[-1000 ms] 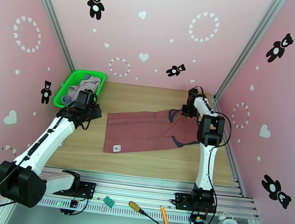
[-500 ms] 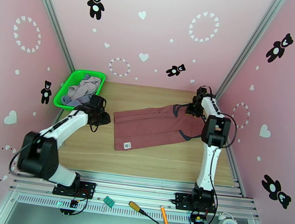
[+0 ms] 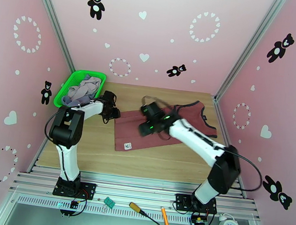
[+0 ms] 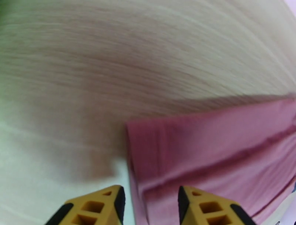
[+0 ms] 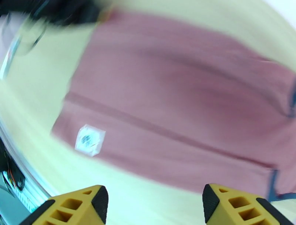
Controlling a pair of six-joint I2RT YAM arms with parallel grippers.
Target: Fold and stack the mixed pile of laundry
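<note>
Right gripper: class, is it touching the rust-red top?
Apart. The right wrist view shows the right gripper open, well above the rust-red top spread below.

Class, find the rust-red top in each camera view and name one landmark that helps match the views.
Top external: the rust-red top lies in the middle, stretching right.
Left wrist: lower right, its corner just ahead of the left hand.
Right wrist: across the centre, spread flat.
Shared landmark: its white label, near-left corner in top external, lower left in right wrist.
</note>
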